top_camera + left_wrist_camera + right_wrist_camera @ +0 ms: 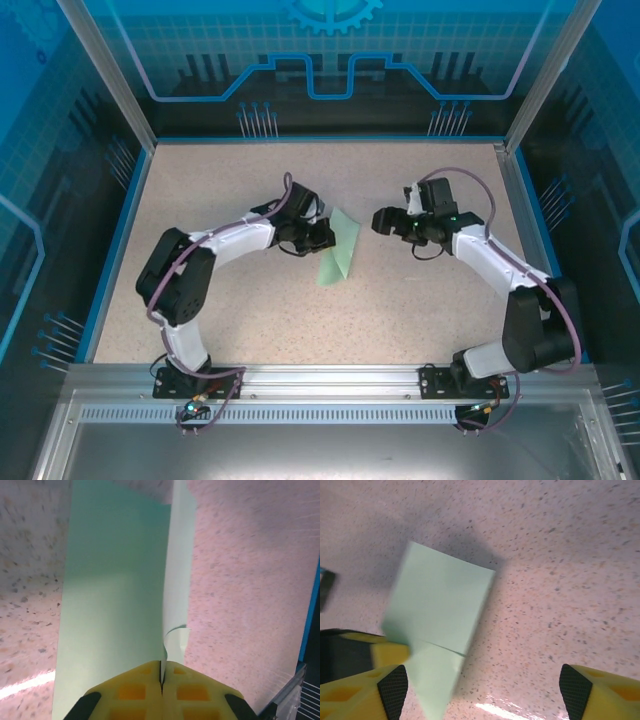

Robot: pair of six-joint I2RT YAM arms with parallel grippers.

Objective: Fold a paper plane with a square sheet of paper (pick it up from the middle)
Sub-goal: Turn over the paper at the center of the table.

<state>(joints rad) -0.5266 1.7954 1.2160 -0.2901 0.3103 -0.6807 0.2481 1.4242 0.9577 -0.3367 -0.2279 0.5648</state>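
Creased mint paper, speckled table [250, 320]

Folded paper [340, 250] (green) at left jaws

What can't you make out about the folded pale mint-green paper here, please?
- Top external: left edge of the folded pale mint-green paper, under the left gripper.
- Left wrist: its far end, cut by the top edge.
- Right wrist: its left edge, blurred.
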